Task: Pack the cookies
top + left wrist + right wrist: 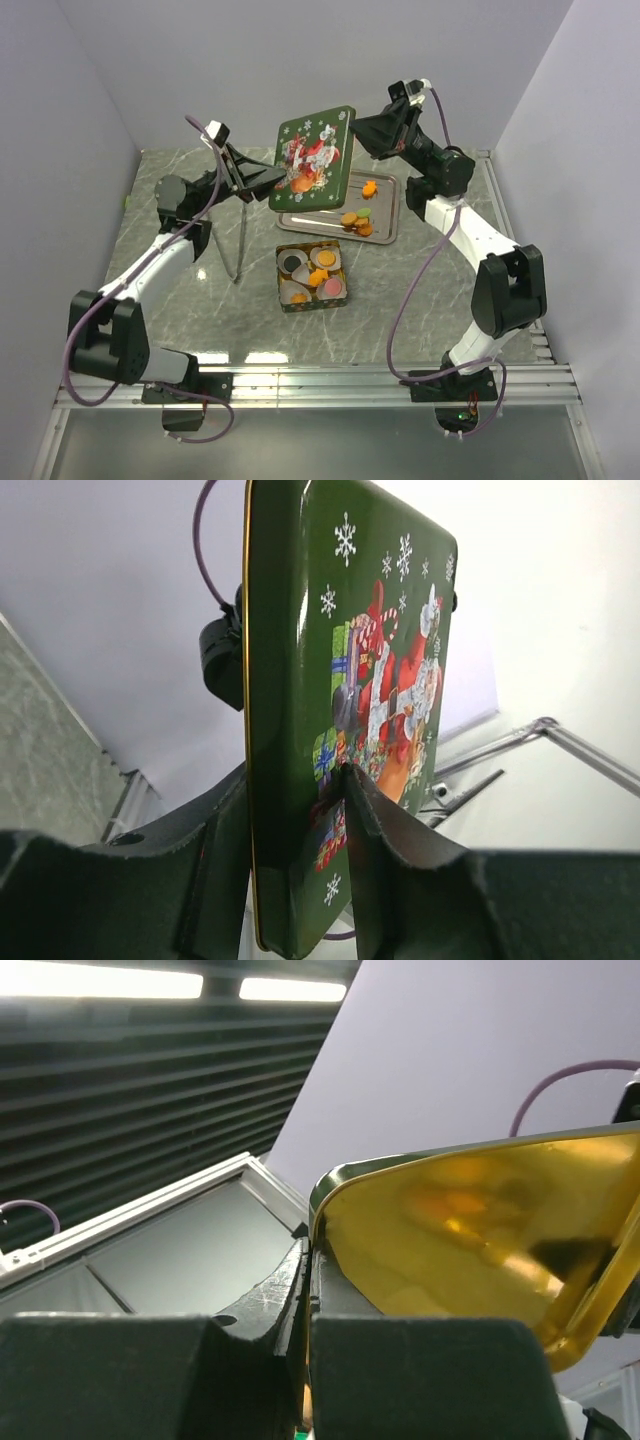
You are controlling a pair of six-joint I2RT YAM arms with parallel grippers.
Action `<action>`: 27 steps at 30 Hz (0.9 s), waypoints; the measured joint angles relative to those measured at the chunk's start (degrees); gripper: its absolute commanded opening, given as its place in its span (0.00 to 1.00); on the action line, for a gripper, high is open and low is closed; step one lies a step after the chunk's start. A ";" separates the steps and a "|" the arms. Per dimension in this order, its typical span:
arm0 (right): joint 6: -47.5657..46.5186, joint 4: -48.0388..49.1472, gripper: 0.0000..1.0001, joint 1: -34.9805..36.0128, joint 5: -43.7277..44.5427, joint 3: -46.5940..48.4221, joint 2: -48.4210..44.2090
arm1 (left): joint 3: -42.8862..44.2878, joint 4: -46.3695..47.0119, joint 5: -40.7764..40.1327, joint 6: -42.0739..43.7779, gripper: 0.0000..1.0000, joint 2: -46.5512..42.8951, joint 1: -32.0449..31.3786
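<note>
A green Christmas tin lid (313, 158) hangs tilted in the air above the table, between both arms. My left gripper (272, 178) straddles its left edge; in the left wrist view the lid (370, 630) stands between the fingers, one pad on the printed face, and my left gripper (295, 780) is closing on it. My right gripper (360, 132) is shut on the lid's right rim, and my right gripper (311, 1250) shows beside the lid's gold inside (480, 1230). Orange cookies (355, 218) lie on a metal tray (385, 235). More cookies (325, 262) sit in paper cups in the square tin (283, 300).
A single orange cookie (369, 186) lies at the tray's far end, just right of the raised lid. A thin dark rod (240, 240) stands left of the tin. Pale walls close in on both sides, and an aluminium rail (400, 380) runs along the near edge.
</note>
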 measured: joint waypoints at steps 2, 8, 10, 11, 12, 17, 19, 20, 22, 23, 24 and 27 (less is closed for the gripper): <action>0.31 0.33 0.13 -0.17 0.17 0.00 0.22 | 0.74 -6.38 -0.04 3.48 0.08 -2.34 0.09; -0.79 -0.74 0.51 -1.09 -1.40 -4.52 0.26 | 2.78 -18.53 -0.02 13.35 0.00 -9.60 0.26; -1.70 -2.32 0.54 -0.59 -4.37 -7.76 0.28 | 2.86 -19.93 -0.22 14.91 0.01 -11.67 0.26; -1.73 -3.17 0.54 -0.37 -5.49 -9.25 0.28 | 2.91 -20.50 -0.17 15.26 0.00 -12.39 0.26; -1.77 -3.78 0.54 -0.24 -6.51 -10.51 0.28 | 2.91 -21.49 -0.52 16.06 0.00 -13.22 0.35; -1.92 -4.59 0.54 -0.02 -9.86 -14.29 -0.55 | 2.91 -28.13 -3.30 19.34 0.00 -15.69 1.31; -1.92 -4.76 0.54 -0.02 -10.78 -15.47 -1.60 | 2.91 -30.77 -4.70 20.52 0.00 -16.13 1.46; -1.97 -4.90 0.54 -0.02 -11.34 -16.04 -2.29 | 2.67 -31.93 -5.31 20.96 0.01 -16.44 1.51; -2.23 -5.27 0.54 -0.02 -12.09 -17.07 -3.82 | 1.55 -33.07 -5.92 20.96 0.00 -17.29 1.49; -2.45 -5.92 0.54 -0.02 -12.61 -17.68 -4.72 | 0.46 -32.94 -6.12 20.90 0.00 -17.99 1.38; -2.82 -6.99 0.54 -0.02 -13.16 -18.23 -5.60 | -0.81 -32.92 -6.38 20.81 0.01 -18.73 1.29; -5.49 -11.61 0.53 -0.02 -14.56 -19.23 -7.74 | -4.13 -32.33 -6.78 20.37 0.00 -20.13 1.29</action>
